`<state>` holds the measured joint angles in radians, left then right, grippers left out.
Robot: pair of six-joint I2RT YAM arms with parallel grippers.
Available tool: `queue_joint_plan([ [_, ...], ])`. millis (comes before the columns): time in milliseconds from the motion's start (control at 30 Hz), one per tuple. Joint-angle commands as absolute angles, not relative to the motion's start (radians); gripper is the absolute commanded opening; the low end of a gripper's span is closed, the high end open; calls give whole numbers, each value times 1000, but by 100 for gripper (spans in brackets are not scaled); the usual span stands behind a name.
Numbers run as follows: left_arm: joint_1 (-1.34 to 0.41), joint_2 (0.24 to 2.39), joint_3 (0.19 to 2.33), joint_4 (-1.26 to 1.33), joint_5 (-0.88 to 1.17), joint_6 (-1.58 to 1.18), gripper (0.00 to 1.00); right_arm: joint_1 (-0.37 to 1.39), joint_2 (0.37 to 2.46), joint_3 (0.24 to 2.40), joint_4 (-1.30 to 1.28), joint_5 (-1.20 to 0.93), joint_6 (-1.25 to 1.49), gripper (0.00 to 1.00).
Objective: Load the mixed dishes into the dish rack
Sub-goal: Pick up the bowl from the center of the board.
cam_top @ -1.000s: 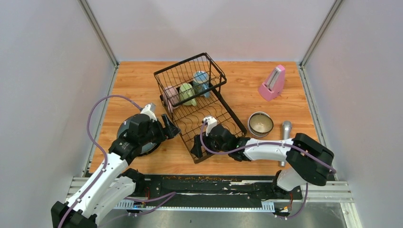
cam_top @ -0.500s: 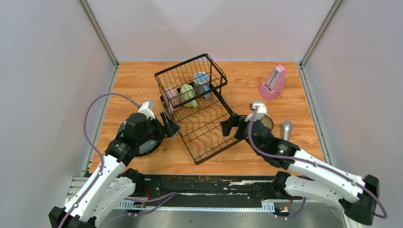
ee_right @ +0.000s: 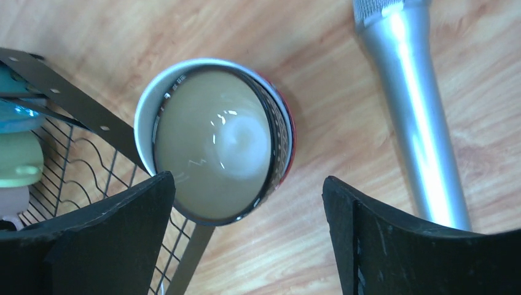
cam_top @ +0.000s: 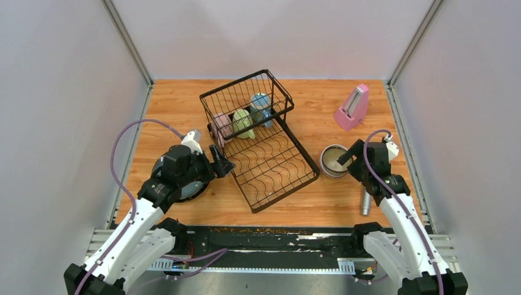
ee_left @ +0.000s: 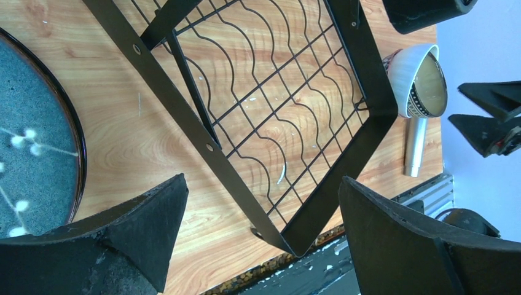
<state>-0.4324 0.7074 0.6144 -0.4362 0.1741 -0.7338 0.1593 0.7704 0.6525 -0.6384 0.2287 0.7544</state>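
Right gripper hangs spread wide and empty over the bowl at frame centre, just beside the rack at lower left, so if I close off-centre I may catch the rack with one finger or knock the mic at upper right.

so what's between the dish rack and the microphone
The nested bowls, close by the rack, with bare wood between them and the microphone; the right wrist view shows it.
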Motion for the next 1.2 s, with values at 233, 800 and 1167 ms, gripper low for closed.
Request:
queue_joint_plan([
  [233, -438, 619, 606, -429, 87, -736, 100, 115, 895, 618, -565, 157, 752, 65],
  [800, -504, 589, 638, -255, 269, -607, 97, 114, 884, 619, -545, 212, 679, 0],
  [1167, -882, 832, 909, -327, -127, -574, 89, 115, 693, 778, -607, 96, 645, 0],
])
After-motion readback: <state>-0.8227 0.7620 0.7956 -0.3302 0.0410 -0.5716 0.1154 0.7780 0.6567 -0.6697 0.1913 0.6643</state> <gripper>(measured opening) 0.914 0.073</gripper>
